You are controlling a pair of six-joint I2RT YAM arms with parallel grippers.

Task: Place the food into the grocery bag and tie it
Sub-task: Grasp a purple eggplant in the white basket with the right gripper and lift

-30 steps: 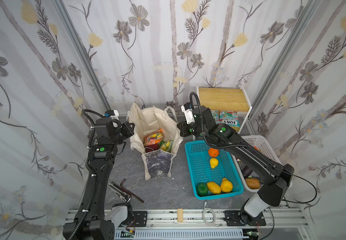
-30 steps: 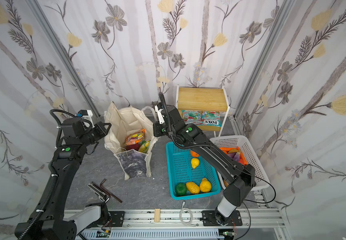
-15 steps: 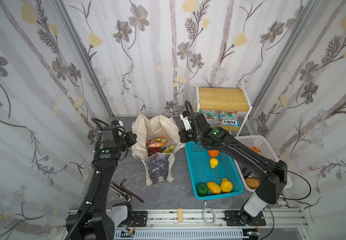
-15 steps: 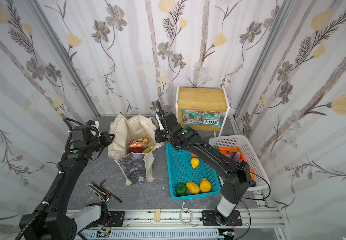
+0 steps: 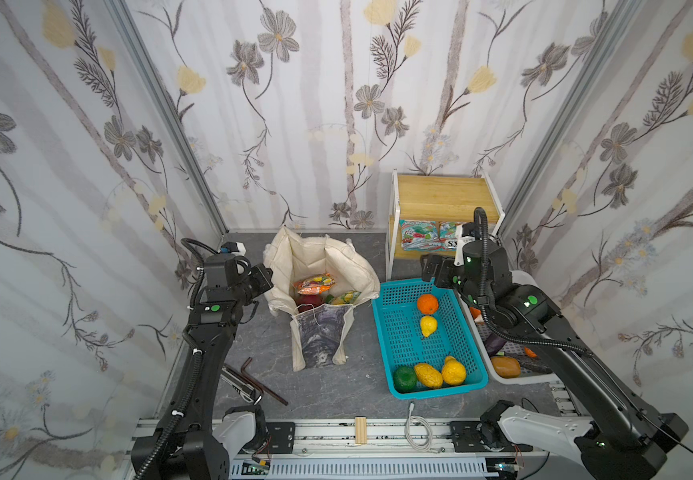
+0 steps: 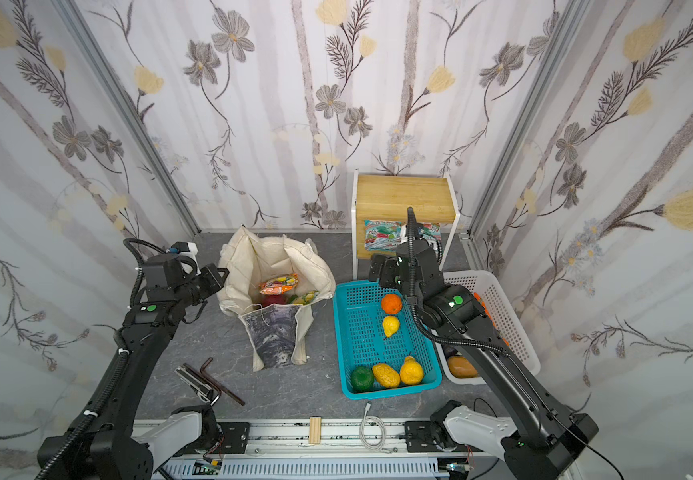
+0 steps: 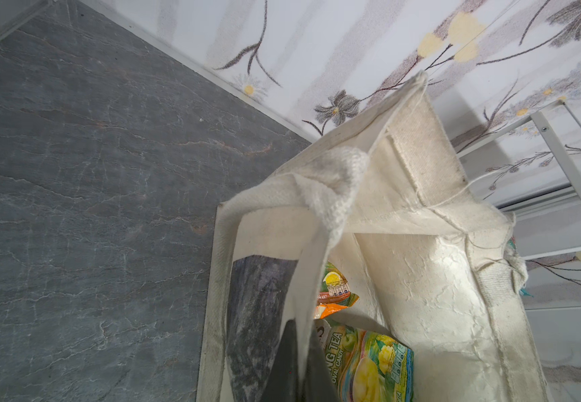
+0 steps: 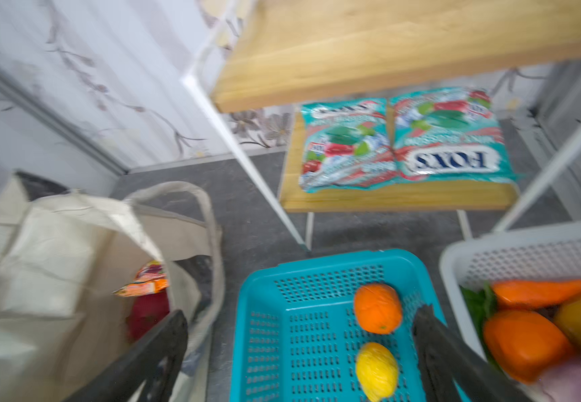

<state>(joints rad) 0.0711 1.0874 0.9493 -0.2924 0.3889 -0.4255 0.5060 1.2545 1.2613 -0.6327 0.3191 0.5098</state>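
cream canvas tote (image 5: 319, 266) upright beside teal plastic basket (image 5: 398, 332); orange snack packet (image 5: 314, 284), red dragon fruit (image 5: 309, 300) inside. left gripper (image 5: 267, 278) clenched on cloth handle (image 7: 306, 278); right gripper (image 5: 430, 270) released, empty. tying not yet done.

Both top views: high, front, looking down — whole cell, near-identical. Wrist views sit close: left on grocery bag (image 7: 421, 296) mouth, right shares it, plus teal basket (image 8: 316, 264).
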